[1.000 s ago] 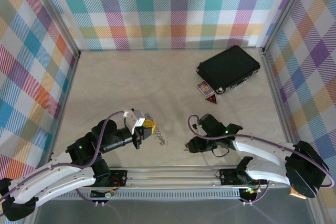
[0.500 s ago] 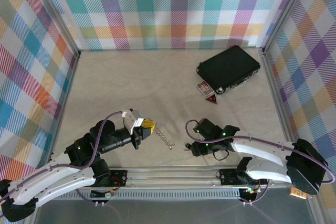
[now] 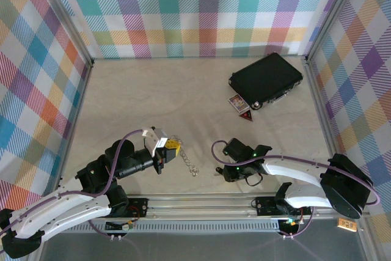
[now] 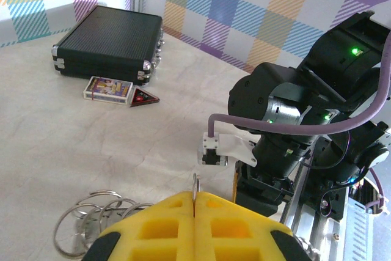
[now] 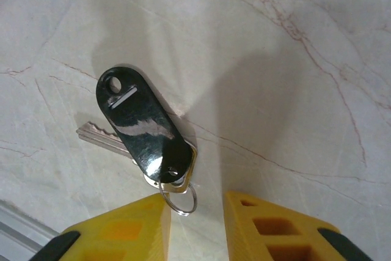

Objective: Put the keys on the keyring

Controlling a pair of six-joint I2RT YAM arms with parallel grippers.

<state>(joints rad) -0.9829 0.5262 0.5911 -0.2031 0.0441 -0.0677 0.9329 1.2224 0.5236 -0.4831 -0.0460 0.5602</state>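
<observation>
We find the key [image 5: 142, 128] slantwise just ahead of our half-open right hand [image 5: 195, 206]; left hand [image 4: 194, 212] clamps the keyring [image 4: 78, 227]

right wrist | key [image 5: 139, 128]: black oblong plastic head, flat on pale veined tabletop [image 5: 293, 59] | silver blade [image 5: 98, 134] pokes out from under head | small split ring [image 5: 179, 200] at near end, lying in right gripper [image 5: 197, 212] gap | yellow pads [image 5: 122, 233] apart, clamping nothing
</observation>
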